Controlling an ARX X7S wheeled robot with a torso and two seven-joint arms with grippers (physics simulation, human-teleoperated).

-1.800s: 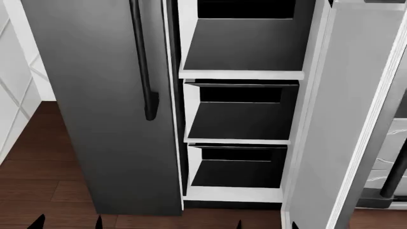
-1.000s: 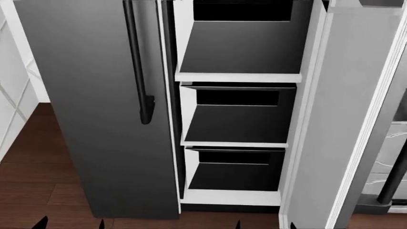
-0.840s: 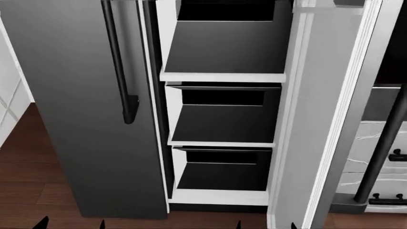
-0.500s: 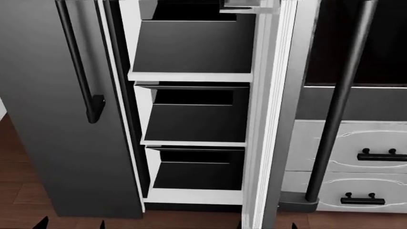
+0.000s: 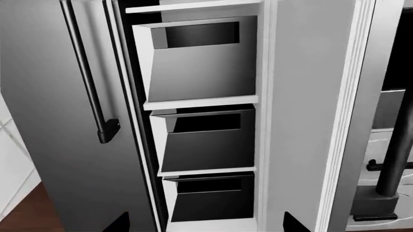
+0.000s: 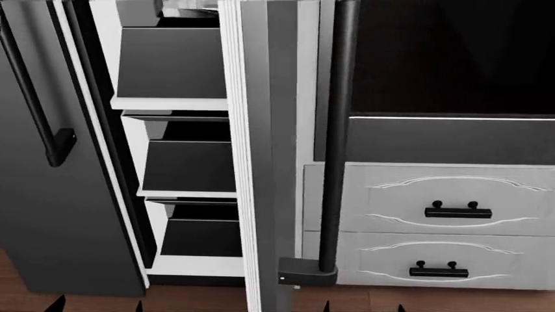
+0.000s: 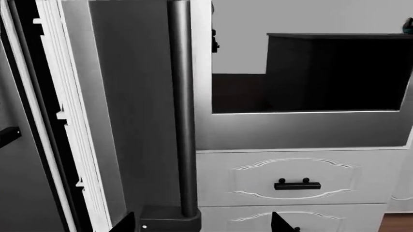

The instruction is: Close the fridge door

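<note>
Since the earlier frames my head view has swung to the right: the fridge door, formerly seen by its white inner face at the right edge, now stands edge-on in the middle, with its long black handle facing me and the white drawers visible beyond it. It remains wide open, well clear of the fridge shelves, while the closed left door sits at the left edge. I judge this as repositioning to the door's outer side for a push; closing has not begun. Only dark finger tips of the left gripper and right gripper show, touching nothing; their spacing suggests both are released.
</note>
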